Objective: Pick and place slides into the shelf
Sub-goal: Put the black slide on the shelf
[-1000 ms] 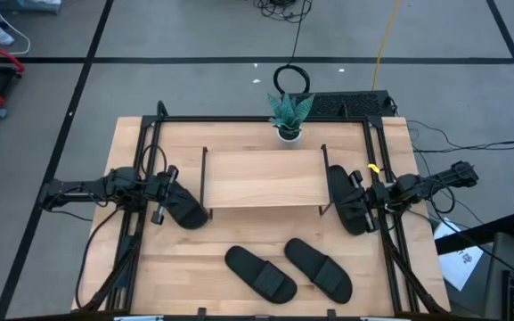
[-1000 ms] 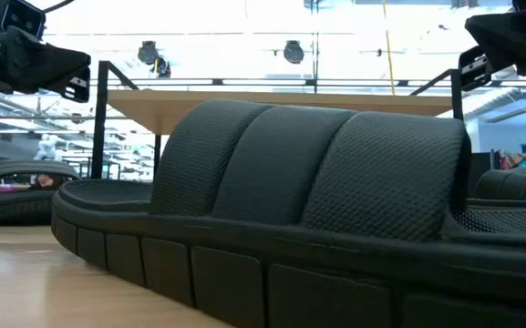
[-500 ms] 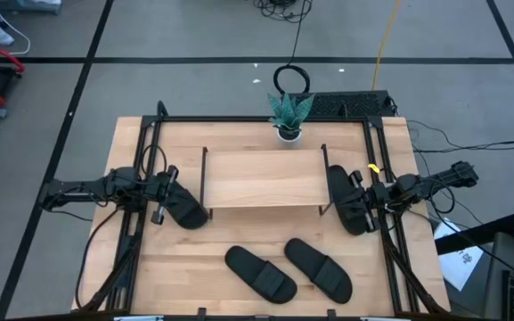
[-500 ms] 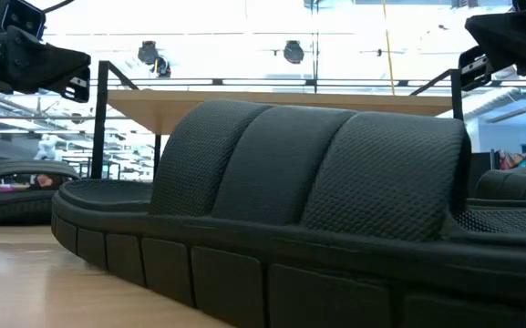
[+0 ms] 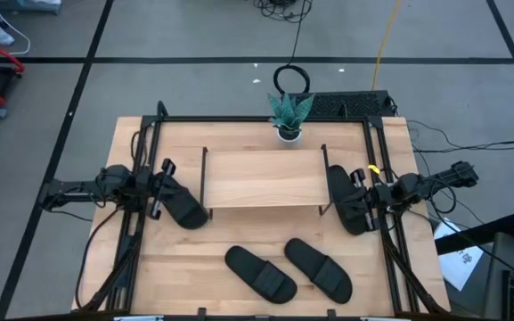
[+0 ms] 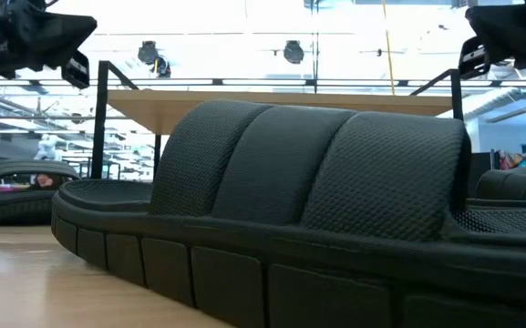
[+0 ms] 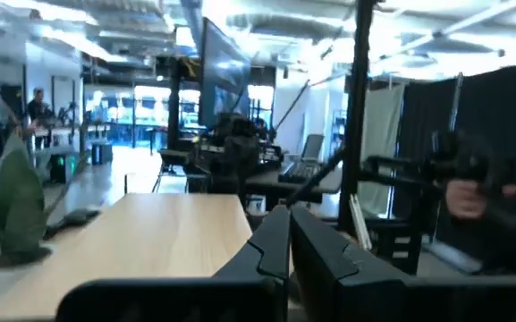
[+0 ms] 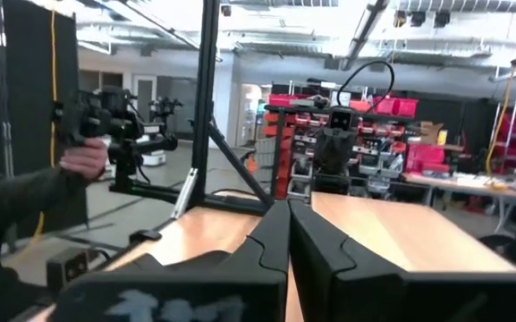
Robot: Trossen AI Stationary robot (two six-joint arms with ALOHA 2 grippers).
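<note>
Nearest the table's front edge, two slides (image 5: 260, 274) (image 5: 318, 268) lie side by side on the table (image 5: 176, 267), untouched. Farther back, a third slide (image 5: 183, 208) lies at the left end of the shelf (image 5: 263, 178), and a fourth (image 5: 342, 197) at its right end. My left gripper (image 5: 159, 188) has drawn slightly back from its slide since a second ago and sits higher in the low view; its fingers (image 7: 280, 246) are pressed together on nothing. My right gripper (image 5: 366, 198) has not moved, fingers (image 8: 280, 240) closed and empty beside the fourth slide. A small potted plant (image 5: 289, 114) stands behind the shelf.
</note>
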